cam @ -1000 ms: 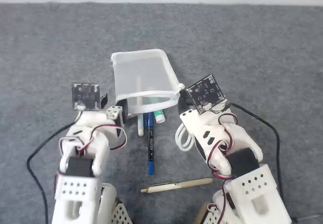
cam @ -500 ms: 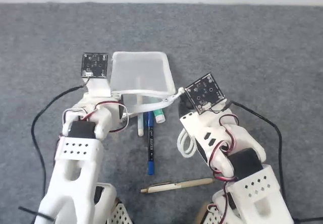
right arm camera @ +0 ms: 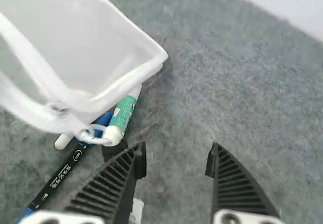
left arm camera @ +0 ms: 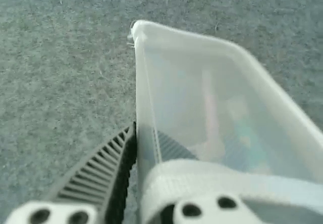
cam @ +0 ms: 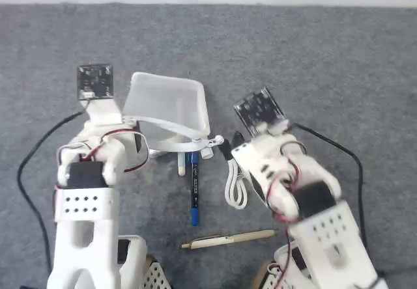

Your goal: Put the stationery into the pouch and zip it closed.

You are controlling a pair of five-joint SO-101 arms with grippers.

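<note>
Left claw [left arm camera: 144,135] clamped on the pouch [left arm camera: 202,82] wall, near its open mouth. Right claw [right arm camera: 174,153] — jaws apart, holding nothing — near the zip pull [right arm camera: 96,134]. Blue pen [cam: 193,194] lies at the mouth; cream pen [cam: 228,239] well apart on the grey tabletop [cam: 326,74].

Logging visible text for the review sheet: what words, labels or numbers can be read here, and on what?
Dark pen: white print along the barrel, too blurred to read.
Green marker: pale label, too blurred to read.
Pouch and beige pen: no print seen.
Nothing is legible.
</note>
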